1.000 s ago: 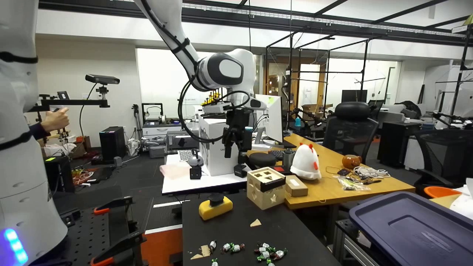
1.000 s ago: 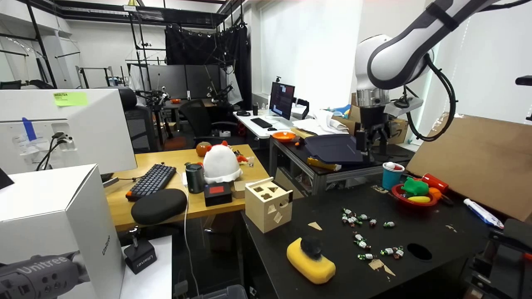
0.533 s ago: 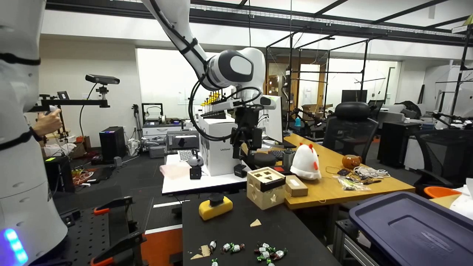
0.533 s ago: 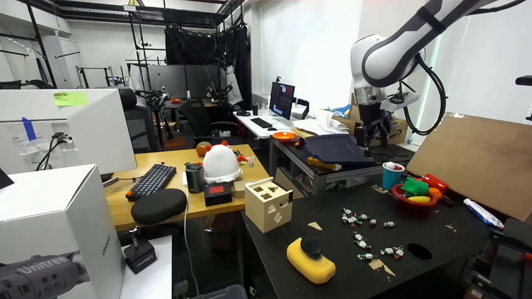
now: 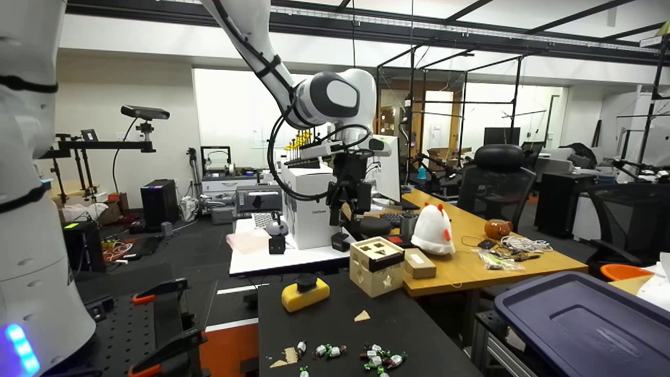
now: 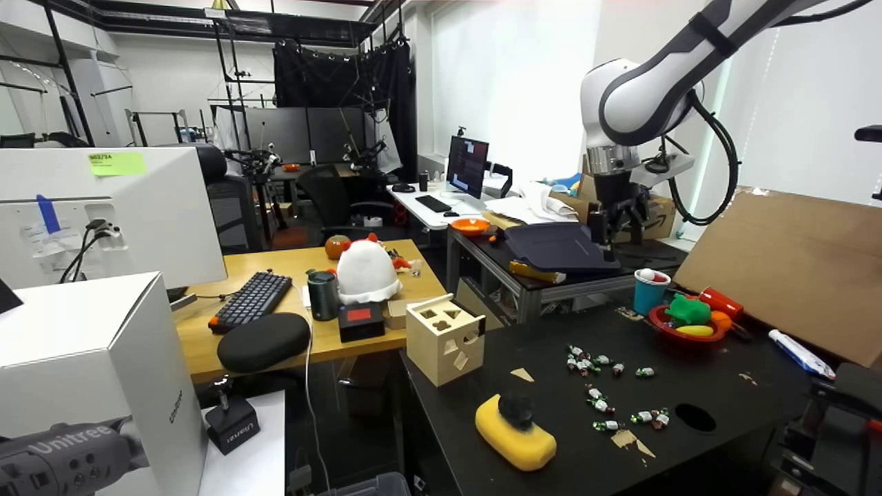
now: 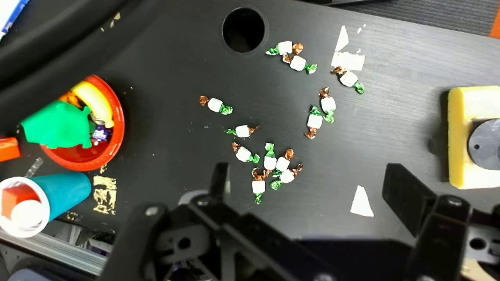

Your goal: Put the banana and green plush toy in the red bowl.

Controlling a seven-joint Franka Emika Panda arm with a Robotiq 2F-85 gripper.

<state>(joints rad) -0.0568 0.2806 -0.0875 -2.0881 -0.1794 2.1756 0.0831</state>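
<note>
Hanging above counter (image 6: 548, 348), claw (image 7: 306, 175) has jaws wide apart; candies (image 6: 606, 426) strewn btwn yellow block (image 6: 510, 444) & far-R red bowl (image 6: 679, 342); near-L white box (image 6: 103, 365) reads "Unitree".

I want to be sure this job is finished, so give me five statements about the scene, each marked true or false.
1. The banana and the green plush toy are both in the red bowl. True.
2. The tool holds nothing. True.
3. Its jaws are shut. False: they stand wide apart.
4. Wrapped candies lie scattered on the black table. True.
5. The red bowl stands on the wooden desk. False: it stands on the black table.
</note>
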